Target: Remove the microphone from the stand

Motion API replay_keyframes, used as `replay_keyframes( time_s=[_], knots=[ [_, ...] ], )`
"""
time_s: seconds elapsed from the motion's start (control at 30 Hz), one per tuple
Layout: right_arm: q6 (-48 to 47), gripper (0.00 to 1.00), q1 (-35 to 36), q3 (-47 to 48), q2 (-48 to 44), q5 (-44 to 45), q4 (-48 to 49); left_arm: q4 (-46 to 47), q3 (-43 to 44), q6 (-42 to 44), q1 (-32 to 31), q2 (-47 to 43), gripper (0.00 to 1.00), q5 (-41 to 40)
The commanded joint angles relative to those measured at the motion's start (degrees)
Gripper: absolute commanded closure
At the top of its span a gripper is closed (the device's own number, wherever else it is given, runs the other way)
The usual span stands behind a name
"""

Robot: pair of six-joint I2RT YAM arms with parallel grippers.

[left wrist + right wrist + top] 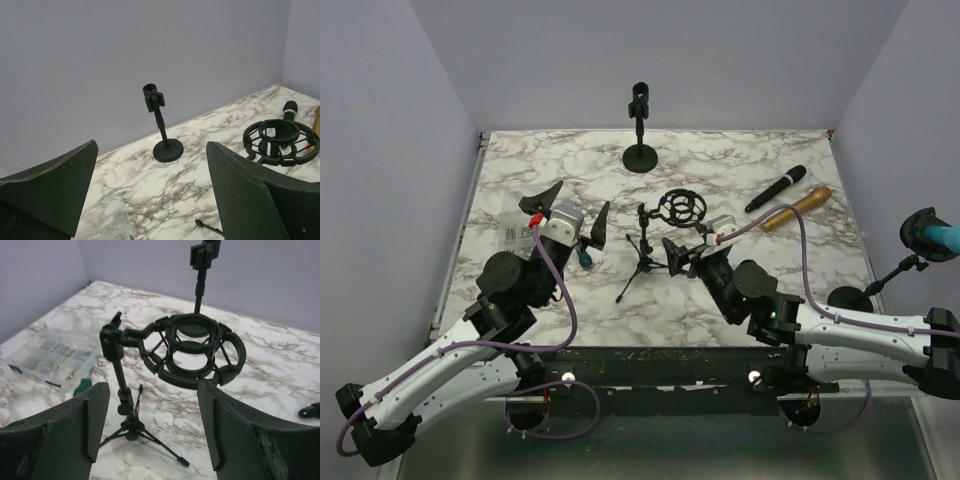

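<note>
A black microphone [776, 188] and a gold microphone [798, 208] lie side by side on the marble table at the right. A tripod stand [642, 265] with an empty ring shock mount [680, 207] stands mid-table; it also shows in the right wrist view [202, 350]. A round-base stand [640, 157] with an empty clip stands at the back and shows in the left wrist view [167, 150]. My right gripper [686, 246] [152, 390] is open and empty just in front of the shock mount. My left gripper [573, 212] [151, 150] is open and empty to its left.
A clear plastic box [515, 232] and a small green item [585, 258] lie by my left gripper. A teal microphone [928, 232] sits on a stand whose base [848, 298] is at the table's right edge. Lilac walls close the back and sides.
</note>
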Motion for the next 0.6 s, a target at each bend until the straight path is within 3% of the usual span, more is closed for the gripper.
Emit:
replay_keyframes(
  time_s=[0.0,0.07,0.17,0.23,0.37,0.57],
  knots=[
    [3.58,0.23,0.32,6.77,-1.05,-3.16,-5.04,0.52,1.49,-0.46,-0.26,0.38,0.07,0.35],
    [3.81,0.32,0.28,12.39,1.84,-2.95,-8.72,0.44,1.51,-0.55,-0.31,0.54,0.07,0.43],
    [5.90,0.59,0.33,21.38,7.59,-0.53,-15.20,0.35,1.51,-0.64,-0.28,0.67,0.07,0.43],
    [5.89,0.70,0.27,26.26,10.95,0.57,-18.01,0.35,1.53,-0.47,-0.26,0.83,0.07,0.19],
    [2.39,0.82,0.24,31.33,16.05,2.57,-18.17,0.44,1.51,-0.29,-0.26,0.67,0.07,0.10],
    [0.94,0.85,-2.21,32.25,22.08,3.61,-16.42,0.52,1.51,-0.12,-0.32,0.23,0.07,-0.01]
  ],
)
